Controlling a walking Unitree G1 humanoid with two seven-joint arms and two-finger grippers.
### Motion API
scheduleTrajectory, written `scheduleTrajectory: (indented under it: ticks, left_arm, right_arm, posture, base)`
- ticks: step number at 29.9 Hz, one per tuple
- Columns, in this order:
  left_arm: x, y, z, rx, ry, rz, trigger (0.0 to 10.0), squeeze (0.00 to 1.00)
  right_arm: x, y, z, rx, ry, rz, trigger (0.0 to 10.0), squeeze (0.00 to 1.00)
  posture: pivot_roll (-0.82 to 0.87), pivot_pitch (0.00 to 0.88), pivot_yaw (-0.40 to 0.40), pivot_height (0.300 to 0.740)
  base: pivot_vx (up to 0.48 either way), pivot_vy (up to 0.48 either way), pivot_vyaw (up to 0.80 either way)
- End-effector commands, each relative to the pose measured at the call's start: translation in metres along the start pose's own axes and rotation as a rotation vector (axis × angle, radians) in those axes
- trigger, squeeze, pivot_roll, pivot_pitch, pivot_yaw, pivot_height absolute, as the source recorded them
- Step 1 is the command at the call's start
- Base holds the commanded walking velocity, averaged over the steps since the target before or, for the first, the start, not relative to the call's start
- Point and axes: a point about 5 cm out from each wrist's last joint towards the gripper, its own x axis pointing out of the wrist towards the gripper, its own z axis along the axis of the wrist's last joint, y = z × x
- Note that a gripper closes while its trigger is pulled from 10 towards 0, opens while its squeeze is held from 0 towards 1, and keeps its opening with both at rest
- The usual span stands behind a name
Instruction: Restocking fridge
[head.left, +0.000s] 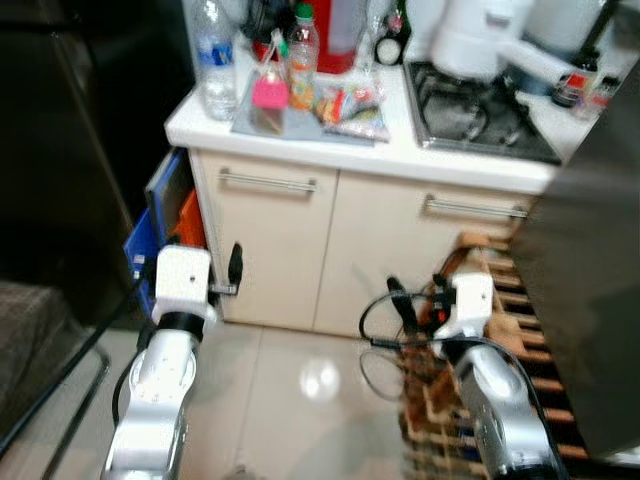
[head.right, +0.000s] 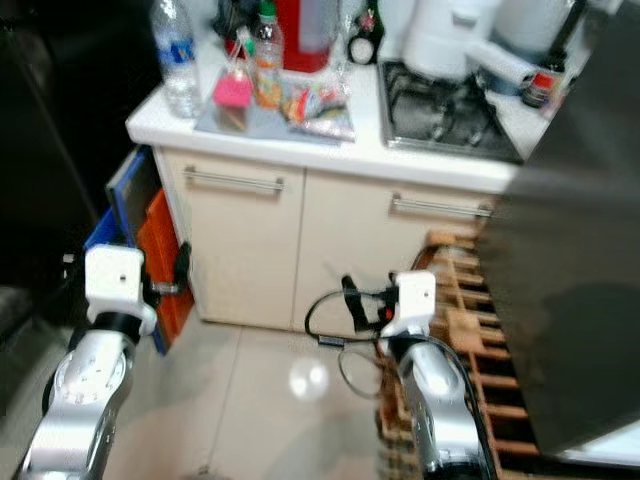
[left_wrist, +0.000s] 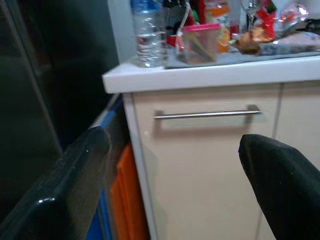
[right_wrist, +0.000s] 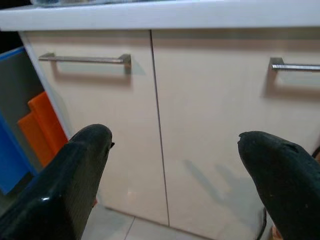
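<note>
On the white counter (head.left: 300, 142) lies a grey mat with a clear water bottle (head.left: 214, 60), an orange drink bottle (head.left: 303, 62), a pink-lidded clear box (head.left: 268, 100) and bright snack packets (head.left: 350, 105). My left gripper (head.left: 226, 270) is at about counter height in front of the left cabinet door and stands open with nothing between its fingers (left_wrist: 75, 175). My right gripper (head.left: 418, 296) hangs before the right cabinet door, also open and empty, its fingertips (right_wrist: 270, 165) pointing at the doors. Both grippers are at about the height of the counter top.
Cream cabinet doors (head.left: 275, 250) with bar handles (head.left: 268, 182) face me. Blue and orange crates (head.left: 165, 225) are wedged left of the cabinet beside a dark tall surface (head.left: 60, 150). A gas hob (head.left: 480, 115), a wooden slatted rack (head.left: 500, 330) and a large dark panel (head.left: 585, 300) fill the right.
</note>
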Motion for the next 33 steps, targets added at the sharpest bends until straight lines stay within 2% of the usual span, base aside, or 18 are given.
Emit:
scheduleTrajectory:
  ticks: [1,5,9,10,13,17,20,23,28,31,32,33]
  left_arm:
    - [-0.001,0.002,-0.001,0.02,0.012,-0.037,10.0,0.0]
    - [-0.009,0.006,-0.007,0.057,0.051,-0.11,10.0,0.0]
    - [-0.007,0.009,-0.008,0.072,0.065,-0.133,10.0,0.0]
    - [-0.001,0.013,-0.005,0.072,0.055,-0.138,10.0,0.0]
    - [0.003,0.015,-0.001,0.069,0.039,-0.137,10.0,0.0]
    - [0.006,0.012,0.001,0.064,0.025,-0.144,10.0,0.0]
    - [0.006,0.004,0.001,0.0,0.011,-0.127,10.0,0.0]
    - [0.003,0.005,-0.004,-0.066,0.029,-0.092,10.0,0.0]
    - [-0.005,0.008,-0.009,-0.128,0.049,-0.016,10.0,0.0]
    - [-0.006,0.008,-0.008,-0.13,0.039,-0.001,10.0,0.0]
    - [-0.004,0.007,-0.004,-0.085,0.012,0.006,10.0,0.0]
    - [-0.004,0.007,-0.004,-0.085,0.012,0.006,10.0,0.0]
  right_arm:
    - [-0.005,-0.002,0.003,-0.012,-0.036,-0.048,10.0,0.0]
    - [-0.02,-0.003,-0.009,-0.013,-0.009,-0.098,10.0,0.0]
    - [-0.02,0.001,-0.013,-0.006,-0.003,-0.099,10.0,0.0]
    - [-0.018,0.007,-0.015,-0.007,-0.001,-0.098,10.0,0.0]
    - [-0.016,0.011,-0.015,-0.009,-0.003,-0.091,10.0,0.0]
    - [-0.015,0.013,-0.013,-0.018,-0.019,-0.081,10.0,0.0]
    - [-0.011,0.01,-0.007,-0.054,-0.041,-0.078,10.0,0.0]
    - [-0.007,0.01,-0.003,-0.09,-0.051,-0.058,10.0,0.0]
    - [-0.003,0.008,-0.002,-0.128,-0.041,-0.01,10.0,0.0]
    - [-0.002,0.006,-0.003,-0.119,-0.035,-0.02,10.0,0.0]
    - [0.001,0.004,-0.003,-0.108,-0.035,-0.028,10.0,0.0]
    - [0.001,0.004,-0.003,-0.108,-0.035,-0.028,10.0,0.0]
  posture:
    - [0.0,0.0,-0.025,0.74]
    - [0.01,0.0,-0.009,0.74]
    - [0.02,0.0,0.001,0.74]
    - [0.02,0.0,0.015,0.74]
    - [0.02,0.0,0.021,0.74]
    - [0.02,0.0,0.023,0.74]
    - [0.01,0.0,0.004,0.74]
    - [0.01,0.0,-0.016,0.74]
    - [0.03,0.0,-0.049,0.74]
    - [0.04,0.0,-0.055,0.74]
    - [0.04,0.0,-0.06,0.74]
    - [0.04,0.0,-0.06,0.74]
  base:
    - [0.0,0.48,0.0]
    - [0.0,0.0,0.0]
    - [0.0,0.0,0.0]
    - [0.0,0.0,0.0]
    - [0.0,0.0,-0.43]
    - [0.0,0.0,-0.39]
    - [0.0,0.0,0.0]
    - [0.0,0.0,0.0]
    - [0.0,0.0,0.0]
    - [0.0,0.0,0.0]
    - [0.446,0.0,0.0]
    - [0.446,0.0,0.0]
